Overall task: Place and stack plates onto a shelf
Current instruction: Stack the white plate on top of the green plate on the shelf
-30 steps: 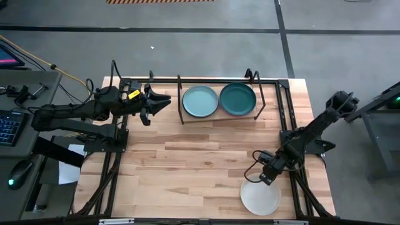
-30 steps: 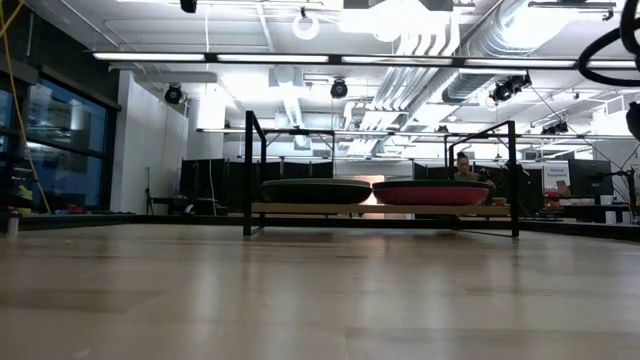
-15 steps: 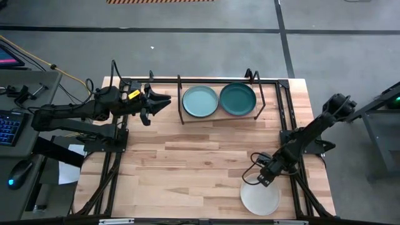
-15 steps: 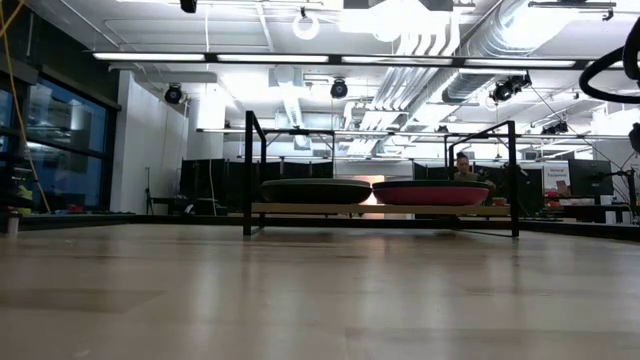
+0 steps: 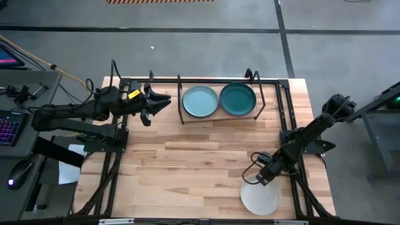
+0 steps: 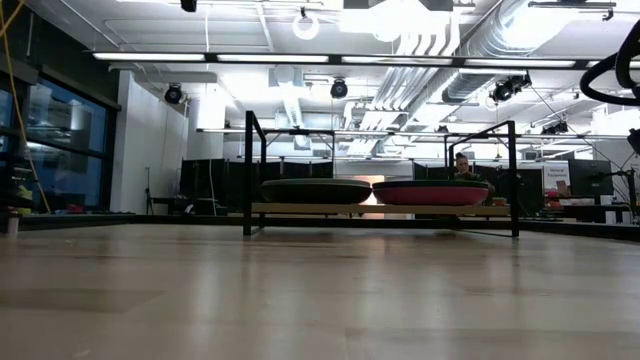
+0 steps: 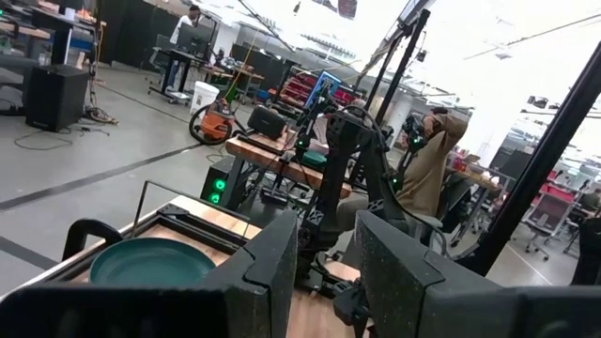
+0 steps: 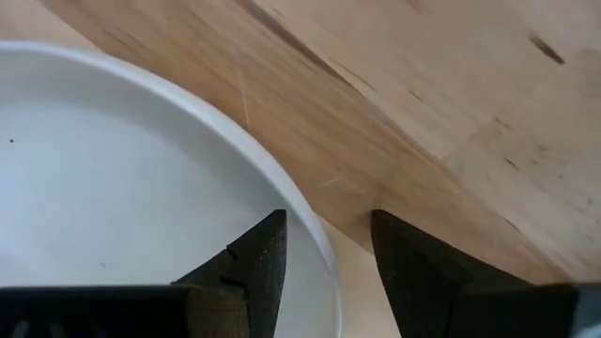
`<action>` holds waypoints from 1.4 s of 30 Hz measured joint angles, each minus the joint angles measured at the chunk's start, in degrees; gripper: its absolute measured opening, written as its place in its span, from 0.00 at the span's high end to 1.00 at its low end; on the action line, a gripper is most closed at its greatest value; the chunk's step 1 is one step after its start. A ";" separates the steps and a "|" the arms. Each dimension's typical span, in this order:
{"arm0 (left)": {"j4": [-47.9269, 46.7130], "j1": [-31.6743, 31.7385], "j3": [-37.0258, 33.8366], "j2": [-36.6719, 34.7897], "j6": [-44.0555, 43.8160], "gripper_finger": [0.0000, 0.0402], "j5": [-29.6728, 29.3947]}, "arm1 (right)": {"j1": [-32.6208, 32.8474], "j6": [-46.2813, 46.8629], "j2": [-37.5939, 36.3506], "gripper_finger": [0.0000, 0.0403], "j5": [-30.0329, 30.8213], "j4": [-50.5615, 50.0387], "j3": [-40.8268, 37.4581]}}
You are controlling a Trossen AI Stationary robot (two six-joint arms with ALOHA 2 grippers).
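The white plate [image 5: 260,197] lies flat on the table near its near right corner. My right gripper [image 5: 262,179] is open at the plate's far rim [image 8: 299,218], with one finger over the plate's inside and the other over the bare wood outside. The shelf [image 5: 180,100] stands at the far edge and carries a light teal plate [image 5: 200,101] and a dark teal plate [image 5: 238,99]. In the low view, these same two plates look dark and magenta from below. My left gripper [image 5: 164,100] is open and empty, hovering by the shelf's left end.
A larger black frame [image 5: 284,125] edges the table, and its right rail runs close by my right arm. Bare wood [image 5: 194,162] fills the table's middle. A person [image 7: 427,169] sits beyond the table's right side, and a keyboard [image 5: 7,128] lies off its left side.
My right gripper has sunk slightly toward the white plate's far rim. The plates and my left arm have kept still.
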 joint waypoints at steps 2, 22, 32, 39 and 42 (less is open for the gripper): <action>0.00 0.00 0.00 0.00 -0.02 0.75 0.00 | 0.02 0.70 0.01 0.64 0.17 -0.19 0.00; 0.63 -0.02 0.00 -0.02 -0.06 0.75 -0.02 | -1.04 2.98 -6.39 0.99 -0.13 9.28 -0.22; 0.63 -0.02 0.00 -0.02 -1.04 0.75 -1.38 | -13.15 -4.81 -11.33 1.00 18.57 21.79 -0.13; 0.85 -0.02 0.00 -0.02 -1.13 0.75 -2.10 | -21.99 -2.34 -11.33 1.00 39.70 27.24 -0.13; 0.85 -0.02 0.00 -0.02 -1.12 0.75 -2.10 | -22.73 5.11 -11.35 1.00 52.15 24.82 -0.13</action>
